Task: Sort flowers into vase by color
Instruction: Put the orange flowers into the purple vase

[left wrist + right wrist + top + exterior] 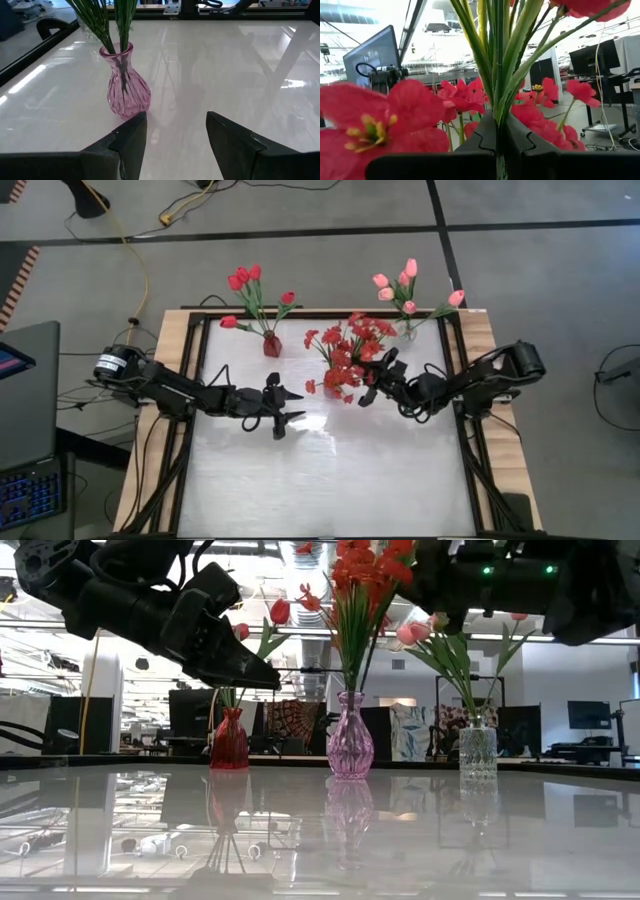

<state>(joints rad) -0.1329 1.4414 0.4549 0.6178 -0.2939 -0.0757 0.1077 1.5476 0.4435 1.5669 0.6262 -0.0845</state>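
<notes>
My right claw (385, 368) is pinched tight on the green stems of the red blossom bunch (345, 350), whose stems stand in the pink vase (350, 740) at the middle of the tabletop (330, 470). I see my left claw (285, 408) hanging above the tabletop with its fingers (127, 145) half open, empty, pointed at that vase. The red tulips (250, 290) sit in the red vase (272, 345) to the left, the pink tulips (405, 288) in the clear vase (478, 750) to the right.

open-plan office lab: monitors (588, 716), desks behind table (320, 830)
</notes>
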